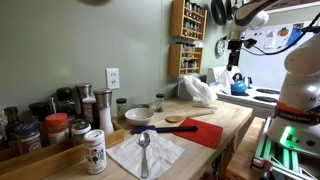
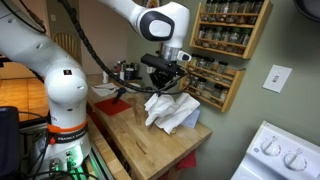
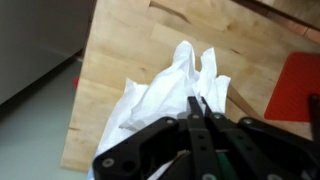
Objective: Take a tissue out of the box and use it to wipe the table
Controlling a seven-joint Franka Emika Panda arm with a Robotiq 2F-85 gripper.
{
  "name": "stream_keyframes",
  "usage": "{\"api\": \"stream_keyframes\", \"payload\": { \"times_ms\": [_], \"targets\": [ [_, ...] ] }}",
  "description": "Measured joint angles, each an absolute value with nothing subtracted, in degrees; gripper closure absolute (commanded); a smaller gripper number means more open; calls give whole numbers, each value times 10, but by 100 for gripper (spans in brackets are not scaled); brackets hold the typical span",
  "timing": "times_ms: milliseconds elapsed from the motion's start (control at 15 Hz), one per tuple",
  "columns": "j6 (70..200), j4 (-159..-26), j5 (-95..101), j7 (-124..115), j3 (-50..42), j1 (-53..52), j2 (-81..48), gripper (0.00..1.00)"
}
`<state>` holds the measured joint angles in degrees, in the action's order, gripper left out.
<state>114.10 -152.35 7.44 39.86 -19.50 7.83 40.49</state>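
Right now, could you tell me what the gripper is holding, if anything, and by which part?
Apparently nothing: the gripper is shut with nothing between its fingers and, in an exterior view, it stands apart from the tissue.

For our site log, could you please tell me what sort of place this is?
Probably a home kitchen: a wall-mounted wooden spice rack, a white stove top with a blue kettle, and a light wooden butcher-block counter.
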Motion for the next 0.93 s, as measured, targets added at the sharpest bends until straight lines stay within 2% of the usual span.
{"api": "stream_keyframes", "payload": {
  "times_ms": [400,933],
  "targets": [
    [1131,-1586,113,356,-181,96,363,100],
    [1281,-1585,112,201,-137,95,232,100]
  ]
}}
